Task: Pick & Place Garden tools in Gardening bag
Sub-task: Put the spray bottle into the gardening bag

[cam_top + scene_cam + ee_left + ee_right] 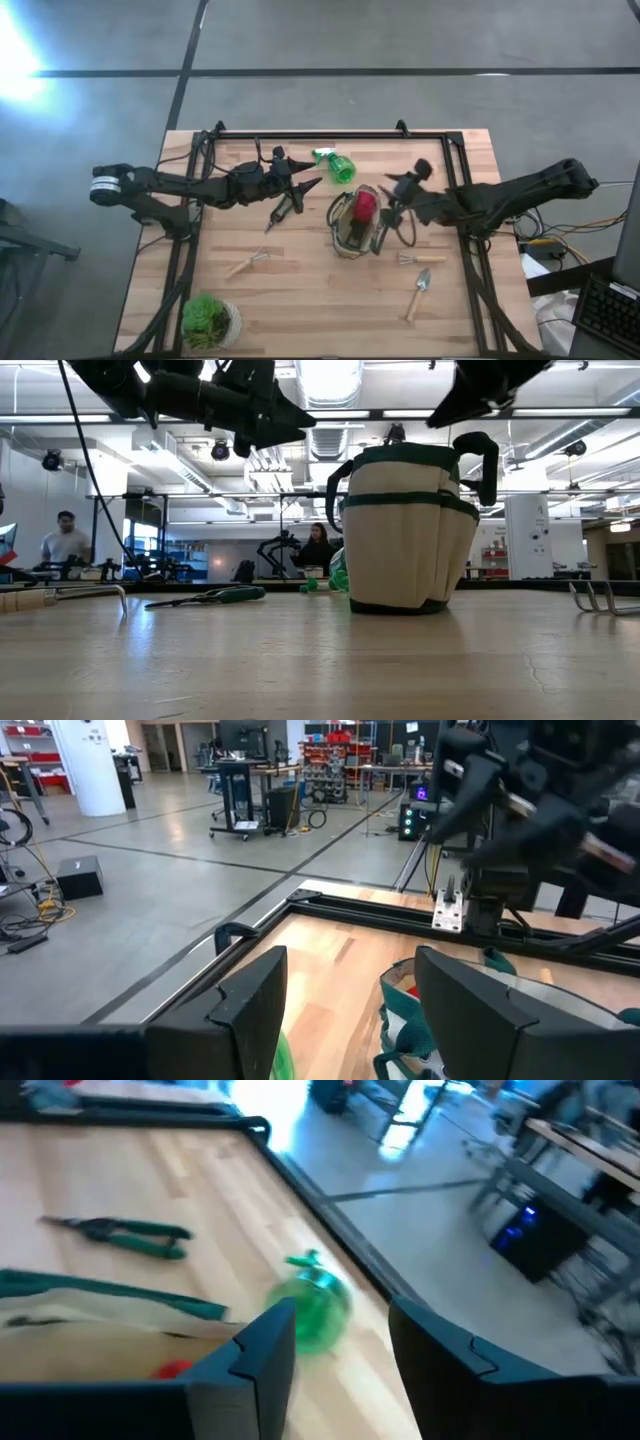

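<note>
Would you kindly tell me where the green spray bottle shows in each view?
High: spray bottle near the table's far edge, just left of the bag.
Low: partly hidden behind the bag's left side.
Left wrist: cannot tell.
Right wrist: blurred, centre, beyond the bag's rim.
Shared landmark: the bag.

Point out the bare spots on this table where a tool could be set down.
Free: the near strip between the potted plant and the trowel, and the stretch between the fork and the gardening bag. Crowded: the far middle, where both grippers, pruners and spray bottle ring the bag.
</note>
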Tool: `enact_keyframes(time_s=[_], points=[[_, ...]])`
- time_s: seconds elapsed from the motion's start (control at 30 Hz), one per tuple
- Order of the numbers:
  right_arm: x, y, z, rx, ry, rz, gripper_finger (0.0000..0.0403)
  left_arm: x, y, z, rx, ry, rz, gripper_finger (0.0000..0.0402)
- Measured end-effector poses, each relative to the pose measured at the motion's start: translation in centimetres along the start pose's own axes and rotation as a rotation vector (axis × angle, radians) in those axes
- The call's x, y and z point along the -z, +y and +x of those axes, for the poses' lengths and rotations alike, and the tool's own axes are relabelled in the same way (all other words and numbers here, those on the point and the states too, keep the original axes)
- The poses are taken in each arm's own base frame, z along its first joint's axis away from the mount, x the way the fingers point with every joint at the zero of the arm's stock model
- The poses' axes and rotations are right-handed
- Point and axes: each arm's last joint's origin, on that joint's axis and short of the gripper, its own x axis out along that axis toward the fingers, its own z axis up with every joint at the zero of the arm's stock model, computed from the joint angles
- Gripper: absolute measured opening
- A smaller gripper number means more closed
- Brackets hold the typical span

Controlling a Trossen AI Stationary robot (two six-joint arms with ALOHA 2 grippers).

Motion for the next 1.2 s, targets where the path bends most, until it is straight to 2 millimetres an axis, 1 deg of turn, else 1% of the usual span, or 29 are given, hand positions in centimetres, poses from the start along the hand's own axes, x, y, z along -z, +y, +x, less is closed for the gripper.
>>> enact_keyframes(time_s=[0.2, 0.37, 0.43, 0.57, 0.67, 0.73, 0.87, 0.93, 1.0, 1.1, 1.2], points=[[1.4, -2.9, -2.1, 0.039, 0.028, 0.093, 0.013, 0.0, 0.0, 0.0, 0.0, 0.002, -0.008, 0.022], [2.9, -4.2, -2.9, 0.065, 0.018, 0.125, 0.0112, 0.1, 0.1, 0.0, -0.026, 0.008, -0.047, 0.022], [3.4, -4.5, -3.1, 0.079, 0.009, 0.131, 0.0104, 0.1, 0.3, 0.0, -0.068, 0.01, -0.071, 0.022], [3.9, -5.1, -3.4, 0.11, -0.01, 0.145, 0.0088, 0.4, 1.0, 0.0, -0.221, 0.02, -0.163, 0.022], [3.8, -5.2, -3.5, 0.105, -0.028, 0.164, 0.0077, 0.4, 2.3, 0.3, -0.279, 0.049, -0.17, 0.022], [3.7, -5.3, -3.6, 0.103, -0.034, 0.169, 0.0072, 0.2, 3.3, 0.6, -0.319, 0.102, -0.161, 0.022], [3.5, -5.3, -3.7, 0.102, -0.037, 0.165, 0.0064, -0.6, 5.9, 1.1, -0.421, 0.255, -0.14, 0.022], [3.4, -5.3, -3.7, 0.102, -0.039, 0.158, 0.0062, -1.2, 7.3, 1.4, -0.439, 0.29, -0.146, 0.022], [3.4, -5.3, -3.7, 0.102, -0.039, 0.155, 0.0061, -1.9, 8.7, 1.5, -0.408, 0.323, -0.155, 0.022], [3.4, -5.3, -3.7, 0.102, -0.039, 0.156, 0.0062, -3.0, 10.5, 2.0, -0.313, 0.336, -0.149, 0.022], [3.4, -5.4, -3.6, 0.106, -0.039, 0.157, 0.0063, -3.3, 12.0, 2.9, -0.256, 0.393, -0.114, 0.022]])
